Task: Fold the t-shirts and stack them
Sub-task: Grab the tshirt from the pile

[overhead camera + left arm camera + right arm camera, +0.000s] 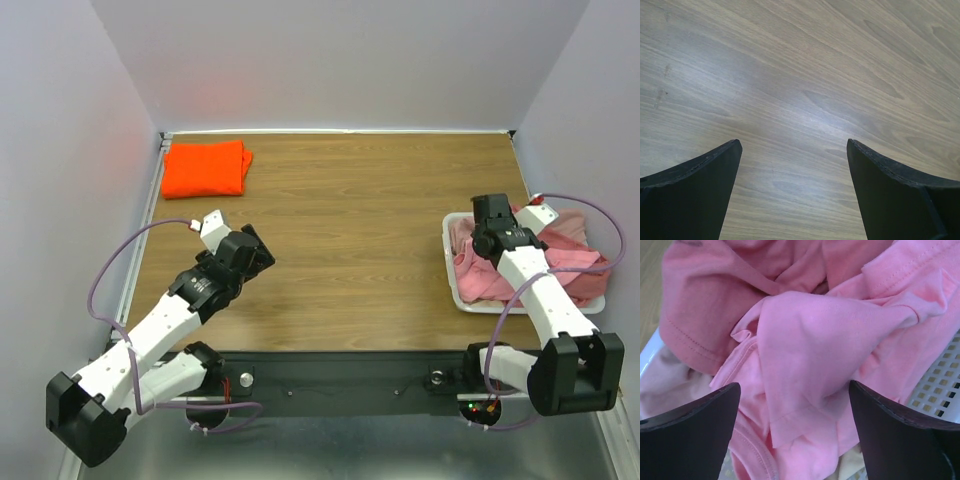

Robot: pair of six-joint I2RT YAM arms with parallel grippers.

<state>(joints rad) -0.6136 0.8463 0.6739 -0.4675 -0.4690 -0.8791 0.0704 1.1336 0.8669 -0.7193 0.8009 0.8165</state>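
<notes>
A bright orange t-shirt (205,168) lies folded at the far left corner of the table. Crumpled pink and dusty rose t-shirts (500,275) fill a white tray (452,275) at the right. My right gripper (486,238) is open just above that pile; in the right wrist view a light pink shirt (825,340) bulges up between its fingers (695,425), with a dusty rose shirt (695,305) behind. My left gripper (262,254) is open and empty over bare wood (800,100) at the left middle.
The wooden table (350,220) is walled by pale panels at back and sides. The tray's perforated white floor (940,385) shows at the right of the right wrist view. A black rail (340,375) runs along the near edge between the arm bases.
</notes>
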